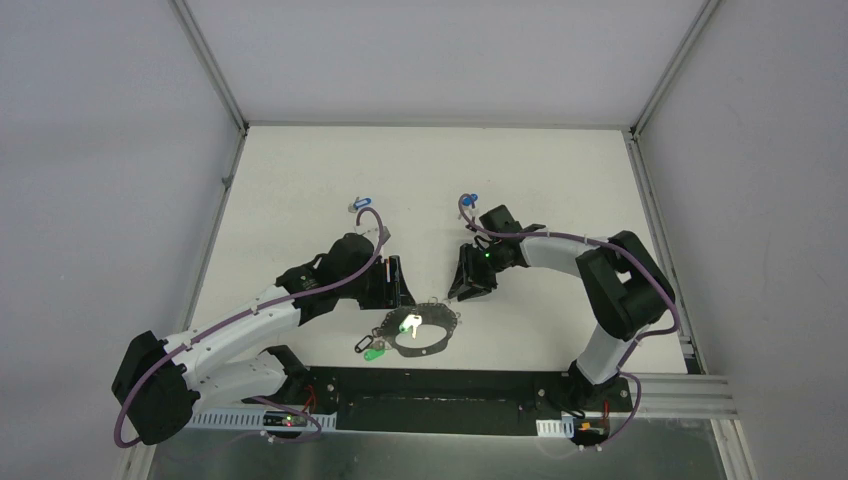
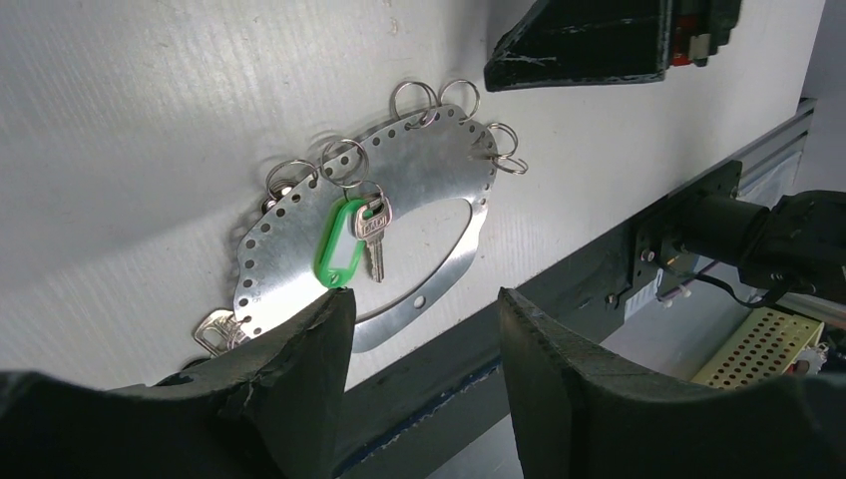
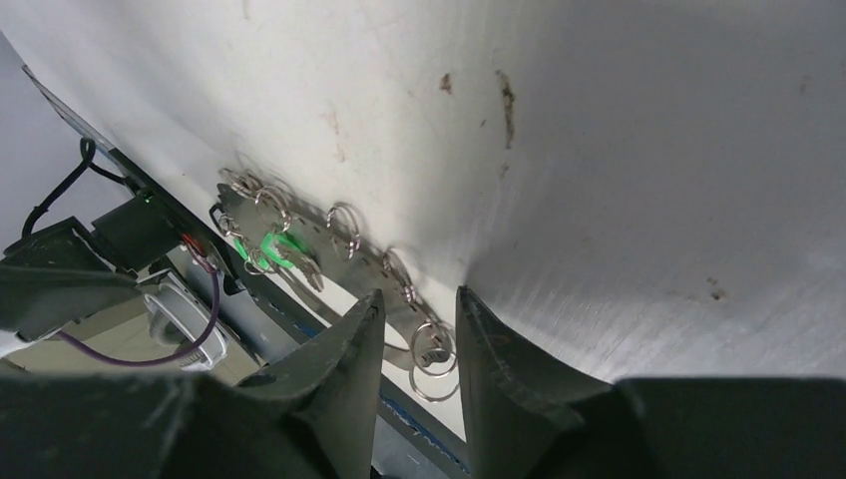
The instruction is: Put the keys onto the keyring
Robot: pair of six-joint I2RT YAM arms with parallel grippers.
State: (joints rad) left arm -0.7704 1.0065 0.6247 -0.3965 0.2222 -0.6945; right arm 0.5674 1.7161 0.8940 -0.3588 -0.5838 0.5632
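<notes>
The keyring is a flat silver oval plate with a perforated rim and small split rings, lying near the table's front edge. A green tag and a silver key hang from one split ring. My left gripper hovers just behind the plate, open, nothing between its fingers. My right gripper hangs low just behind the plate's right end, jaws narrowly apart and empty. Two split rings show in the gap, beyond the fingertips. Two blue-tagged keys lie loose farther back.
The dark base rail runs along the table's near edge just in front of the keyring. White walls with metal frame posts close the table in on three sides. Purple cables loop over both arms.
</notes>
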